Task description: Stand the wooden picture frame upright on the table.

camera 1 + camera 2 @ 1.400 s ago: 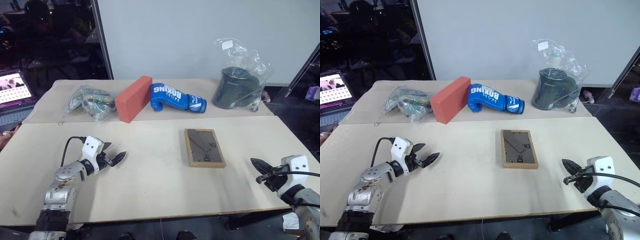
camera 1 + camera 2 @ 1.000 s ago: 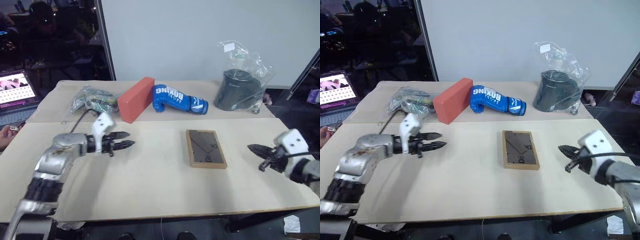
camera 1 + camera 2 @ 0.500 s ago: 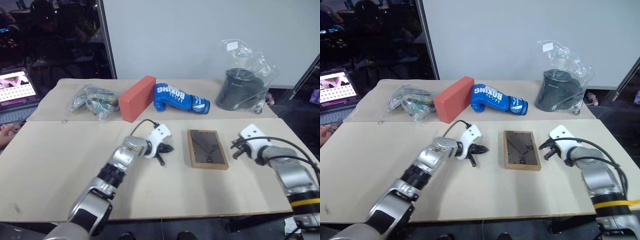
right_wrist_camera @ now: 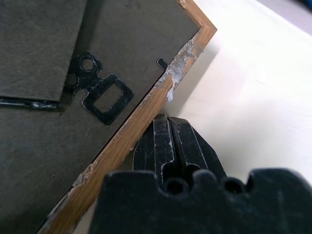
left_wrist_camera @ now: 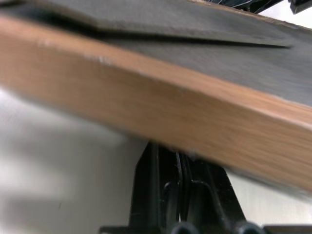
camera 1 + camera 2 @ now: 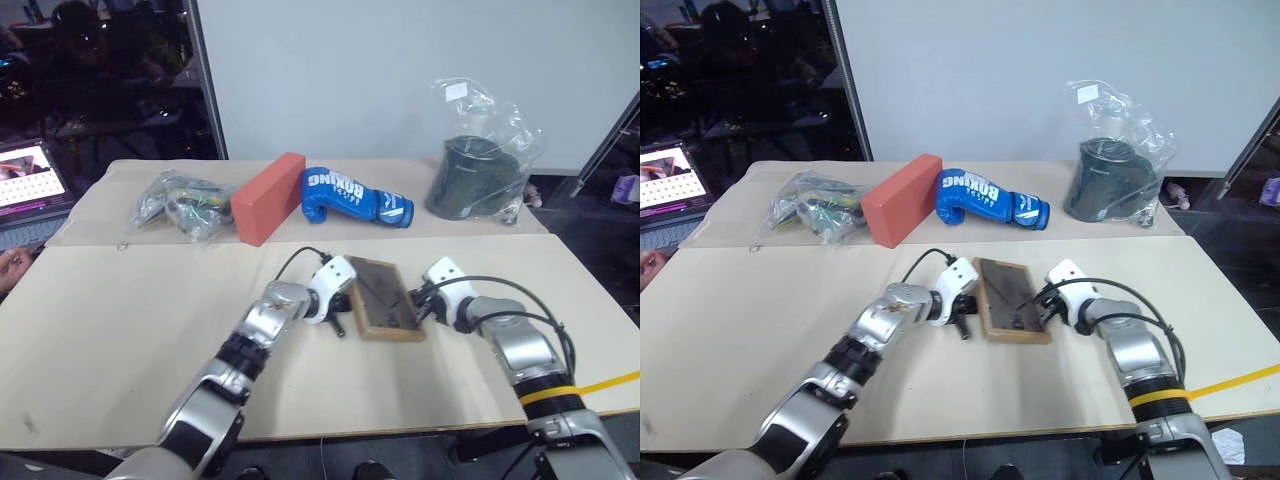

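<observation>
Table [image 6: 120, 330] w/ frame [image 6: 384, 300] held back-up at a tilt near its middle. Left gripper [image 6: 338, 312] and right gripper [image 6: 418, 305], both clenched, press frame's side edges, holding it between them. Frame looks light, stiff, glass prob. fragile; take it by the wood edges.

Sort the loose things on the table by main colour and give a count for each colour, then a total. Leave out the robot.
Wood and dark brown: 1, the wooden picture frame
Orange-red: 1, the brick-shaped block
Blue: 1, the boxing glove
Clear plastic: 2, the bag of mixed items and the bag around a dark round container
Total: 5
</observation>
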